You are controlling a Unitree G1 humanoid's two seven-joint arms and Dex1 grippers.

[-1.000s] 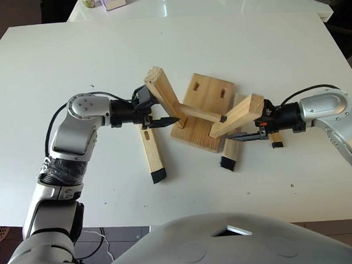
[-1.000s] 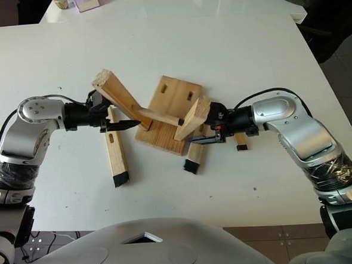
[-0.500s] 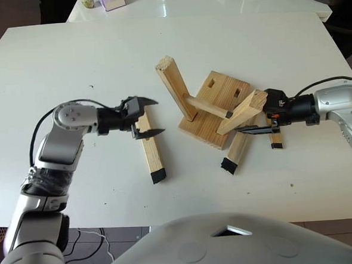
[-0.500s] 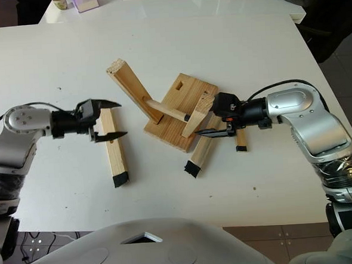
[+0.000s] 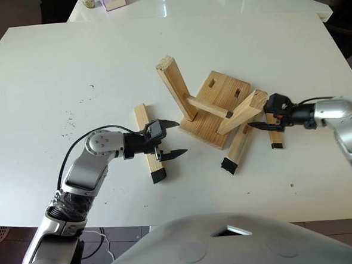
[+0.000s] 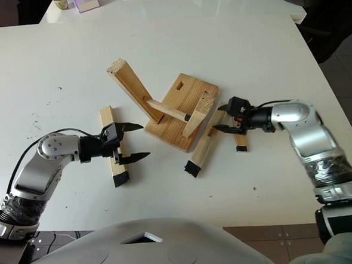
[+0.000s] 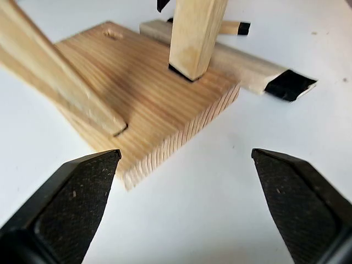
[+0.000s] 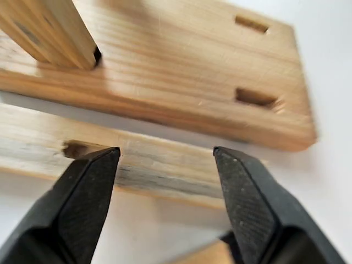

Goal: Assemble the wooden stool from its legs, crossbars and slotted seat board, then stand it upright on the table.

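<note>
Stool: seat board (image 5: pixel 207 127) at table (image 5: pixel 70 66) centre, two legs (image 5: pixel 176 87) slotted in.
Left tool (image 5: pixel 179 136): open, over loose leg (image 5: pixel 141 116) near front edge.
Right tool (image 6: pixel 218 118): open, beside board.
Next: likely grip loose leg, fit it to an empty slot (image 5: pixel 236 93).

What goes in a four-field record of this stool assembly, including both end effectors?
seat board: flat on table, two legs slotted in, crossbar between them
loose legs: one lying either side of the board
left end effector: open, facing the board
right end effector: open, by the right loose leg
</note>
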